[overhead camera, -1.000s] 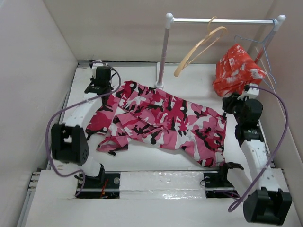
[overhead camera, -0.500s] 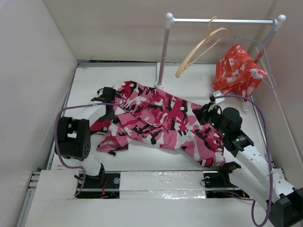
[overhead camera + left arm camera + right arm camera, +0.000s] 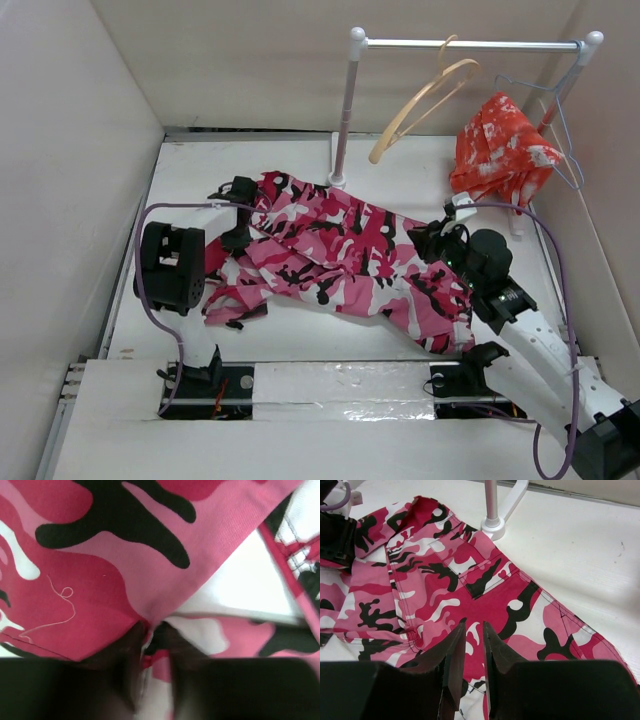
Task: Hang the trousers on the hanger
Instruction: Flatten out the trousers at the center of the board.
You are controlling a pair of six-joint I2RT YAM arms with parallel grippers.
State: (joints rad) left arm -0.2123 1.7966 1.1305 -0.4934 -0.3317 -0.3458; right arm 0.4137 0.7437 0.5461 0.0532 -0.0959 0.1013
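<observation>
trousers: one pair of trousers (image 3: 340,250), in pink, red, white and black camouflage, lay rumpled across the table (image 3: 400,170) from 10 to 4 o'clock.
hangers: two on the rail (image 3: 470,44), the wooden hanger (image 3: 420,100) at 1 o'clock and a wire hanger (image 3: 560,120) at 2 o'clock.
other cloth: one red-orange garment (image 3: 495,150).
left gripper (image 3: 150,630): pinched a trouser fold.
right gripper (image 3: 474,630): fingers narrowly parted over the cloth.

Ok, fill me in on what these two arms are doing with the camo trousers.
The trousers lie spread and crumpled on the table, not yet on the wooden hanger, which hangs bare on the rail at the back. The left gripper appears to pinch a fold at their left end. The right gripper is held well above the fabric at the right end, its jaws nearly together; it has no hold of the cloth.
</observation>
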